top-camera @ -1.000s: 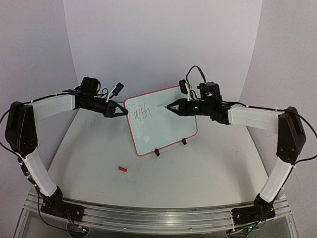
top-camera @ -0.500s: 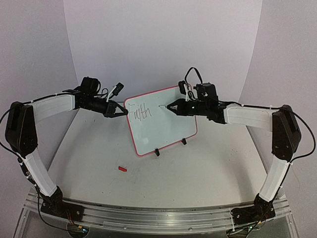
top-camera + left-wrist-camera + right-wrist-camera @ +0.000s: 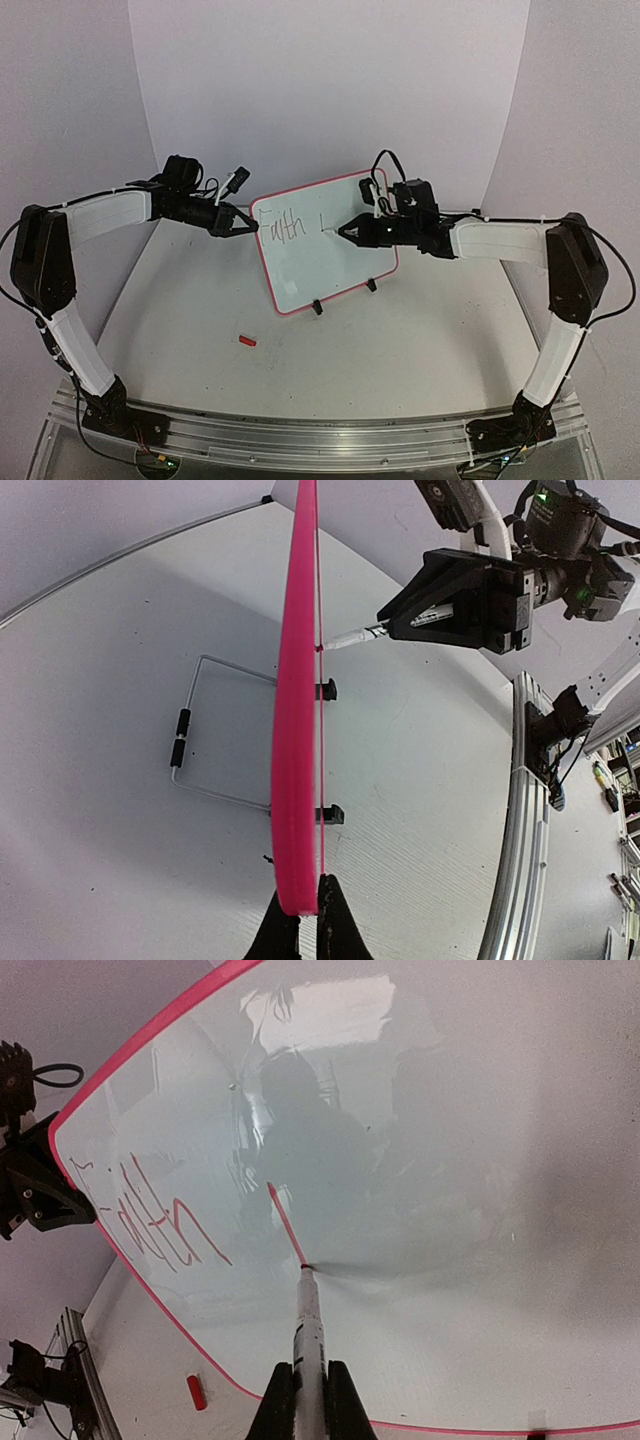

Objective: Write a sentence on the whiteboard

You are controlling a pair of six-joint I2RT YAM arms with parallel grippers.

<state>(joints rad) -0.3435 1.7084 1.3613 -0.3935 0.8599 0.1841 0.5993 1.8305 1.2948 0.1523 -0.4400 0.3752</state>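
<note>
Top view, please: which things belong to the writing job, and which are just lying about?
In the job:
whiteboard
written word "Faith"
marker in right gripper
left gripper on the board's edge

Lying about:
small red piece

A small red cap (image 3: 247,341) lies on the white table (image 3: 420,340), well apart from the aluminium rail (image 3: 320,437) along the near edge. A pale backdrop (image 3: 330,90) curves behind.
</note>
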